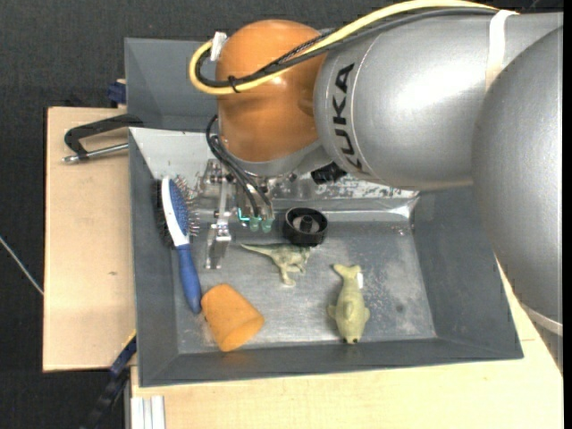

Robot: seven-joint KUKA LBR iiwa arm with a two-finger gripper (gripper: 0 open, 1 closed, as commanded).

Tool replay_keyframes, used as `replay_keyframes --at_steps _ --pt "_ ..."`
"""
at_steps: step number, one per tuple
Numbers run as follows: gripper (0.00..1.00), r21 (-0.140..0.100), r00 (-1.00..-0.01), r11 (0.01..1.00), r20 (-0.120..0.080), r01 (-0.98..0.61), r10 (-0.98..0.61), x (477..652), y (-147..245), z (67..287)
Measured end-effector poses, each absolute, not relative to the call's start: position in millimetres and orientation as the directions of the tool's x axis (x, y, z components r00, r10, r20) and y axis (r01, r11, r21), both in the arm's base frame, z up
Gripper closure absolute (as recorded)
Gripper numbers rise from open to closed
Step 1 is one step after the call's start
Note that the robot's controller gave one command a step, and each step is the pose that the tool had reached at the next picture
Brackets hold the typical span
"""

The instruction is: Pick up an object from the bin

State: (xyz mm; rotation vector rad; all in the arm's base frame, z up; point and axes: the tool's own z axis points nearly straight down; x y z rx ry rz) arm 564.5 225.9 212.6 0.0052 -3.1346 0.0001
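- An orange cone-shaped cup (231, 316) lies on its side by the bin's (420, 266) near wall, below and left of the toy dinosaur (284, 259).
- A yellow-green toy fish (349, 304) lies below and right of the dinosaur, apart from it.
- The small tan dinosaur lies flat on the bin floor near the middle.
- A blue hairbrush (181, 239) lies left of the dinosaur. Its handle points toward the orange cup and its bristled head points away.
- The gripper (219, 239) is down in the bin, between the brush and the dinosaur and just beside both. I cannot tell whether it is open or closed, or which of the two it is on.
- A black round cap (305, 225) sits just above and right of the dinosaur.
- The arm's orange wrist cover (264, 88) rises behind, above the dinosaur.
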Motion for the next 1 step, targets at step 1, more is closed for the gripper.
replay_keyframes --at_steps 1 --pt "0.00 0.002 -0.975 0.975 -0.025 -0.221 -0.221 518.9 220.5 95.8"
